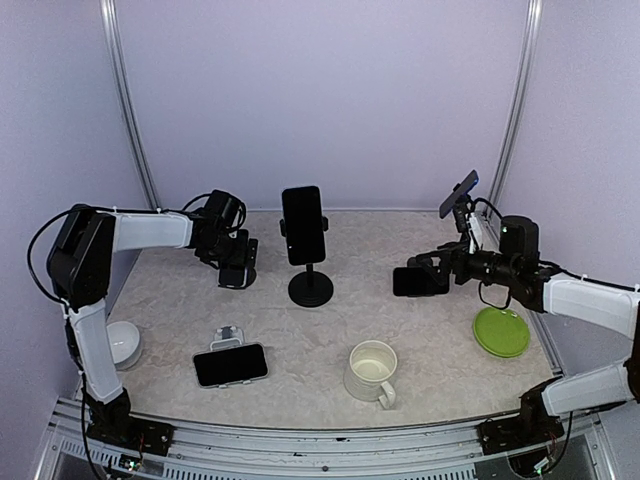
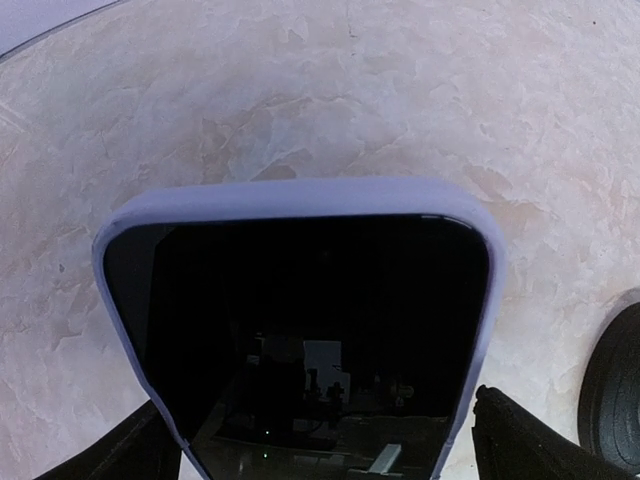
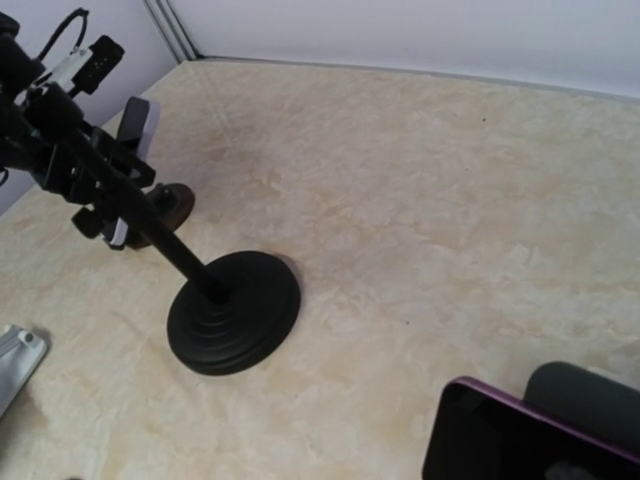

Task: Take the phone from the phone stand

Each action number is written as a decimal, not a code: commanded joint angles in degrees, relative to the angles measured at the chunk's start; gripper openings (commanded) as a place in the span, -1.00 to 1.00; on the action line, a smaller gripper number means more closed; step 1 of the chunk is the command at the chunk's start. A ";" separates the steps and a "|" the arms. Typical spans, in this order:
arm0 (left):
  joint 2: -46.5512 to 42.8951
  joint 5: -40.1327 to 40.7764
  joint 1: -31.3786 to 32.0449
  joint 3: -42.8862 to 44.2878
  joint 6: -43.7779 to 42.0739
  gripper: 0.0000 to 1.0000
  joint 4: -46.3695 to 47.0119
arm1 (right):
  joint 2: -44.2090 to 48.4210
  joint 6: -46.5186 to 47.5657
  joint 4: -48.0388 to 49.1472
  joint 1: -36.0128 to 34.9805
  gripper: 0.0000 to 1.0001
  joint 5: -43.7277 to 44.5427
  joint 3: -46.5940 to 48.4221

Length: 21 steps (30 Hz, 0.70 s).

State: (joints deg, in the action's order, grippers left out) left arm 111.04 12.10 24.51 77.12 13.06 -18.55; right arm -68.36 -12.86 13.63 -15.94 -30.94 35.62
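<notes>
Phone upright on its stand, both arms standing off with open grippers

Seen from overhead, the phone sits upright in the clamp of the black phone stand, screen dark, just toward 12 o'clock from the table's middle, with neither arm touching it. The left gripper hangs at 10 o'clock, just beside the stand's round base, its jaws spread wide around a lavender-cased phone. The right gripper is at 3 o'clock, well apart from the stand, its jaws equally wide and empty near a purple-cased phone. A black phone lies at 7 o'clock, a white mug at 5, a green plate at 4 and a white bowl at 8.
</notes>
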 commanded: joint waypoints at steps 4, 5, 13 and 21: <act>1.88 1.18 0.36 1.21 1.35 0.80 0.21 | -1.86 0.56 1.56 0.22 1.00 -0.93 0.22; 2.09 1.46 0.27 1.19 1.44 0.76 0.19 | -1.87 0.62 1.53 0.22 1.00 -0.65 0.19; 2.67 1.81 0.07 1.16 1.77 0.61 0.00 | -1.13 1.36 0.46 0.24 1.00 0.52 -0.09; -0.69 2.75 0.10 1.46 1.90 0.31 -0.25 | -0.99 1.36 0.52 0.30 1.00 0.31 -1.03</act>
State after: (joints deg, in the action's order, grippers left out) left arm 112.86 13.93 24.51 77.21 14.57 -18.52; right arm -70.04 -11.99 13.56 -15.94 -30.83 35.57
